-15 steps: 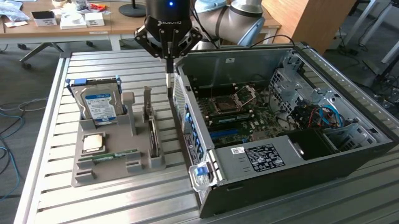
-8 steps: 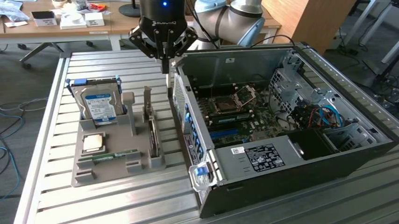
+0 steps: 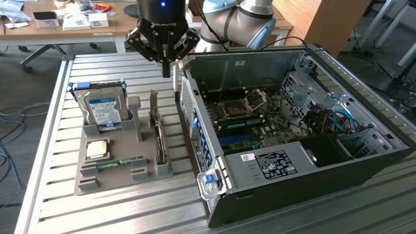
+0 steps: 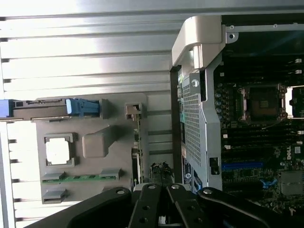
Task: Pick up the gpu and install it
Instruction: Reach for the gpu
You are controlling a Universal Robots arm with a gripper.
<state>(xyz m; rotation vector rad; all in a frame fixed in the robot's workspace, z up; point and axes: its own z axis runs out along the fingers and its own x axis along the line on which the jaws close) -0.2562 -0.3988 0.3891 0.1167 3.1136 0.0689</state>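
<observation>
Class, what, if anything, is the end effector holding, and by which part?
Nothing. The end effector is shut and empty, up in the air. The gpu stands on edge in the gray tray, untouched, beside the computer case.

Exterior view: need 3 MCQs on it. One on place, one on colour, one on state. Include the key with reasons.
1. Where is the gpu relative to the computer case?
A. installed inside it
B. outside it, on edge in the grey fixture
C. lying on top of it

2. What colours are on the hard drive label?
A. red and black
B. blue and white
C. green and yellow

3. What state is the gripper in?
A. open, empty
B. shut on the gpu
C. shut, holding nothing

Key:
1 B: the card stands in a fixture slot beside the case wall.
2 B: the label is blue at the top and white below.
3 C: the fingers meet at a point above the fixture, clear of the card.
</observation>
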